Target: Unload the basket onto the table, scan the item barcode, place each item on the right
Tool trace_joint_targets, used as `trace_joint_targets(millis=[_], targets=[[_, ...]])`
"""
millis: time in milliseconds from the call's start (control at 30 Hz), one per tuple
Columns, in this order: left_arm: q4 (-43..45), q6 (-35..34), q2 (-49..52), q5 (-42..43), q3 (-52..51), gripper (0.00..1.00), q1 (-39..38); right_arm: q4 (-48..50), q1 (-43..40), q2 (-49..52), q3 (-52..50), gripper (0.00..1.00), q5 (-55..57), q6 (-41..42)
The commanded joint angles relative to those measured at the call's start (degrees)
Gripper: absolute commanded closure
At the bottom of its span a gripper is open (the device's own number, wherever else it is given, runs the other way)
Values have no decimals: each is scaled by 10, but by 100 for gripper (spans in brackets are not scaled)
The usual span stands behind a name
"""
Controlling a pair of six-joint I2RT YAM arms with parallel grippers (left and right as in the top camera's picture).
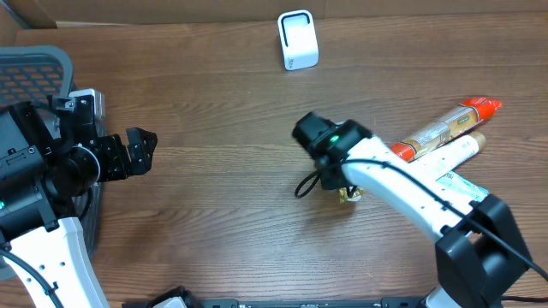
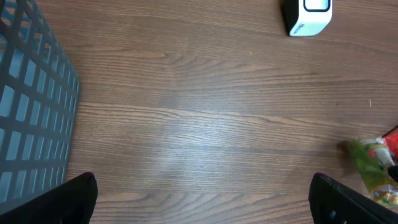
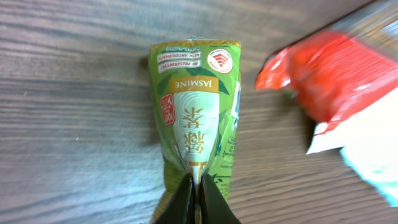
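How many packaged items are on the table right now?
4: green jasmine tea packet, pinched by the right gripper; red-tipped pack, cream tube and white pack beside it. The arm may hide more.

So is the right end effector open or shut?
Shut. The right end effector is squeezed together, pinching the near end of the green jasmine tea packet.

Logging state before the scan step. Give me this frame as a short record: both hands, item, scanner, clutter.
right hand: shut, pinching one end of the green jasmine tea pack
left hand: open, empty, at the left side
item location: right of centre on the wooden table
barcode: not visible in any view
scanner: white, upright near the far edge, apart from the pack
clutter: tubes right of the pack; mesh basket far left
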Motion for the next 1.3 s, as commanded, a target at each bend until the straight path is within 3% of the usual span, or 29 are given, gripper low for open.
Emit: trace_joint_targets(millis=[0,267,467,500,533,600,633,667,767,967,1100,1267], targets=[[2,13,1,10,1,0,2,-3,26,34,18,96,119,34],[2,13,1,10,1,0,2,4,76,115,18,96,142,41],[2,13,1,10,1,0,2,114,189,119,18,94,39,-2],[2,13,1,10,1,0,2,129,200,119,18,89,24,-6],[2,13,1,10,1,1,2,139,206,119,18,71,11,-7],[2,13,1,10,1,0,2,147,212,119,18,24,-1,-7],[2,13,1,10,1,0,2,146,211,119,18,10,0,-2],[2,13,1,10,1,0,2,143,210,117,19,3,0,10],[2,13,1,10,1,1,2,131,190,98,25,0,-1,45],[2,13,1,10,1,0,2,112,122,-7,66,0,-50,35],[2,13,1,10,1,0,2,105,57,-52,69,0,-117,-51],[2,13,1,10,1,0,2,86,-2,-39,42,0,-245,-201]])
